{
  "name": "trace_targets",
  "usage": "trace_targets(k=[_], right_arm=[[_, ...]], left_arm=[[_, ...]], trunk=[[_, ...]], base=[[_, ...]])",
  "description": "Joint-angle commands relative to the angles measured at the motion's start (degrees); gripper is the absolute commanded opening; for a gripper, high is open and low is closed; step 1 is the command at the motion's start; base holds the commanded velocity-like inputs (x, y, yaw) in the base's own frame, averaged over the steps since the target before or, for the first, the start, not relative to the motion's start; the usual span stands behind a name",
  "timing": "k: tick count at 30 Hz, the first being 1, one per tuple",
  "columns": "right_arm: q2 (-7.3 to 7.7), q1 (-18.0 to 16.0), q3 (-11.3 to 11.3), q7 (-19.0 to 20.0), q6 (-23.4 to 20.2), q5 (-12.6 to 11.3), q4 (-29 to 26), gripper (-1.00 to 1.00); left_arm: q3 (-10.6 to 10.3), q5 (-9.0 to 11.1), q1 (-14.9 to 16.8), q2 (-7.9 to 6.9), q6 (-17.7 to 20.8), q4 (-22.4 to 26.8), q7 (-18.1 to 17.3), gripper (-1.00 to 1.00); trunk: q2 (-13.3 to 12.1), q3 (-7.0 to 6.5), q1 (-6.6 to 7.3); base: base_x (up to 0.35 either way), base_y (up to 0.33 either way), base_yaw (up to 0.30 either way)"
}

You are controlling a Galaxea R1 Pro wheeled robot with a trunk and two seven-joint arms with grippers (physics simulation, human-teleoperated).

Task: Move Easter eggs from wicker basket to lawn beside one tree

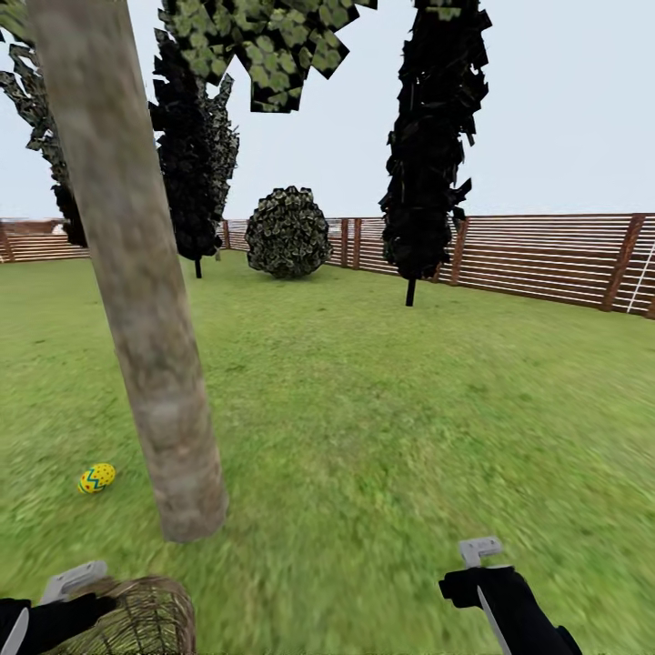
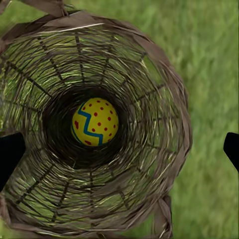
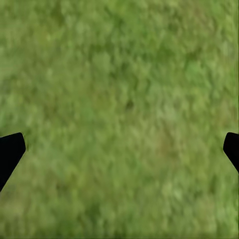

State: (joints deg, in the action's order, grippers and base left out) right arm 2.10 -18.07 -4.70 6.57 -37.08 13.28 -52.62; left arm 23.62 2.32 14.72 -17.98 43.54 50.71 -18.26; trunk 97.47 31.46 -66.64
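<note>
Easter eggs split between two places. Lawn (image 1: 382, 400) wide and green; tree (image 1: 136, 300) rising close ahead, about eleven o'clock. Wicker basket (image 2: 164, 99) at seven o'clock in the head view, beside the left gripper (image 2: 119, 149), mouth facing it, one egg (image 2: 95, 122) deep at the bottom, straight down the line of the fingers, long axis not clear. Second egg (image 1: 96, 478) on grass at nine o'clock of the trunk base, near it. Third egg not made out. Left arm nearer; fingers spread wide. Right gripper (image 3: 119, 149) over bare grass, fingers likewise apart, holding nothing. No readable writing or brands anywhere.
</note>
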Motion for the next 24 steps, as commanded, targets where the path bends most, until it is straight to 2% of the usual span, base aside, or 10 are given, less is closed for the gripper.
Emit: trace_targets(k=[1,5,14,21,24], right_arm=[[-0.03,-0.01,-0.13,0.55,-0.28,0.61,-0.11,1.0],[-0.05,0.01,-0.13,0.55,-0.28,0.61,-0.11,1.0],[-0.05,-0.02,-0.13,0.55,-0.28,0.63,-0.05,1.0],[-0.08,0.01,-0.13,0.55,-0.28,0.7,-0.03,1.0],[-0.04,0.0,-0.13,0.55,-0.28,0.7,-0.02,1.0]], left_arm=[[0.11,0.23,0.04,-0.04,0.32,-0.01,-0.11,1.0],[0.11,0.22,0.04,-0.99,0.32,0.0,-0.14,1.0],[0.19,0.31,0.04,-3.2,0.33,0.09,-0.2,1.0],[0.11,0.31,0.04,-3.33,0.32,0.08,-0.2,1.0],[0.12,0.31,0.04,-3.32,0.32,0.04,-0.2,1.0]], trunk=[[0.04,0.06,0.01],[0.04,0.06,0.01],[0.04,0.06,0.01],[0.04,0.06,0.01],[1.24,0.6,-0.65]], base=[[-0.076,0.301,0.0],[-0.051,0.188,0.0],[-0.005,0.018,0.0],[0.0,0.0,0.0],[0.0,0.0,0.0]])
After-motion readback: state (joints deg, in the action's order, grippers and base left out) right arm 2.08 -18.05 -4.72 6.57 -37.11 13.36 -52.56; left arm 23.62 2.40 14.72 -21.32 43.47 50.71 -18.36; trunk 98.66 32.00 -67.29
